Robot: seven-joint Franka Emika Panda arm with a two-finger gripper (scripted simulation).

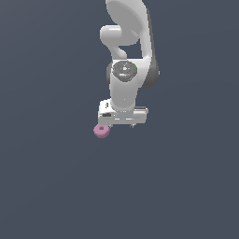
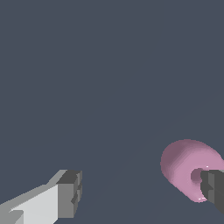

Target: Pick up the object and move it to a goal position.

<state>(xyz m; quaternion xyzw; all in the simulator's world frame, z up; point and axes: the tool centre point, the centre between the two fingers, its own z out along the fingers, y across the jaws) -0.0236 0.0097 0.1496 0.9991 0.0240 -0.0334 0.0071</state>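
The pink donut-shaped ring (image 1: 101,131) lies just below the white gripper (image 1: 121,123), toward the exterior view's left of the hand. In the wrist view the ring (image 2: 183,168) sits by one dark fingertip (image 2: 213,188), which overlaps its edge near the centre hole. The other fingertip (image 2: 70,192) is far from it. The gripper (image 2: 142,190) is open with its jaws wide apart, and nothing lies between them. I cannot tell whether the near fingertip touches the ring.
A plain dark grey-blue surface (image 1: 56,186) fills the scene on all sides. The white arm (image 1: 126,42) rises above the gripper. No other object is in view.
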